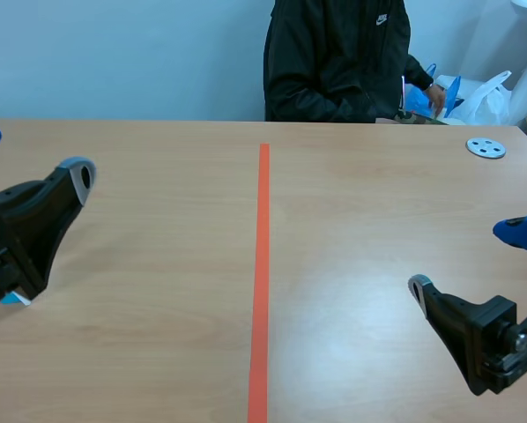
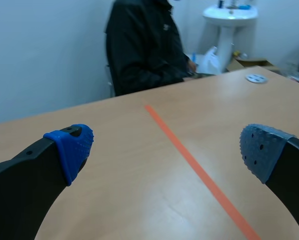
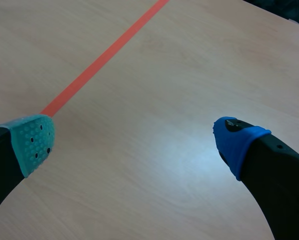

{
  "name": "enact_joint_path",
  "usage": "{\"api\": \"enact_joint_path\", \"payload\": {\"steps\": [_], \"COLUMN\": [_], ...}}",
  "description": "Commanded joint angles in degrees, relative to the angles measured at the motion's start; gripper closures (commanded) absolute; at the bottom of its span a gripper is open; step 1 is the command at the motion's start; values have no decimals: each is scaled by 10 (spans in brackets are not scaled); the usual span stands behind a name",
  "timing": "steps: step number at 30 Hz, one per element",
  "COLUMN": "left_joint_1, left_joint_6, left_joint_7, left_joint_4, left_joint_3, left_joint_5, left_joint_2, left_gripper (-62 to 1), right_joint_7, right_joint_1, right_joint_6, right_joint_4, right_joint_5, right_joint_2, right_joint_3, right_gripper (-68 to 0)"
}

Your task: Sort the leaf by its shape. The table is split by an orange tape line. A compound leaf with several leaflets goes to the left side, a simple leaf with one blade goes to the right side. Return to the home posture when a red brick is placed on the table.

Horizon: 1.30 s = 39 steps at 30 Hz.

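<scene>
1. I cannot tell from my views where the leaf is.
2. My left claw (image 1: 32, 154) is released, pads wide apart, above the tabletop (image 1: 158, 291) left of the orange tape line (image 1: 263, 264).
3. My right claw (image 1: 467, 258) is also released, low over the right side.
4. A grey disc (image 1: 486, 147) lies near the far right corner.
5. Across from me sits a person (image 1: 334, 62) in a black jacket; its small white chest logo is too small to read.
</scene>
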Motion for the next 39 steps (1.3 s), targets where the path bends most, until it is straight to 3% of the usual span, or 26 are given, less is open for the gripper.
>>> {"api": "enact_joint_path", "payload": {"steps": [1,9,18,21,24,29,39], "left_joint_1": [10,52,53,51,50,50,50], "left_joint_6": [-9,-37,-37,-15,26,51,51], "left_joint_7": [2,53,62,62,62,85,85], "left_joint_4": [-2,-1,-1,-1,-1,-1,-1], "left_joint_3": [-4,13,93,111,117,118,119], "left_joint_5": [-8,-8,-3,2,31,48,48], "left_joint_2": [-5,-5,-4,-4,-4,-4,-4], "left_gripper": [-623,-623,-623,-623,-623,-623,-623], "right_joint_7": [6,6,6,6,6,6,6], "right_joint_1": [5,5,5,5,5,5,5], "right_joint_6": [-2,-2,-2,-2,-2,-2,-2], "right_joint_4": [5,5,5,5,5,5,5], "right_joint_5": [6,6,6,6,6,6,6], "right_joint_2": [1,1,1,1,1,1,1], "right_joint_3": [6,6,6,6,6,6,6], "right_gripper": [-679,-679,-679,-679,-679,-679,-679]}}
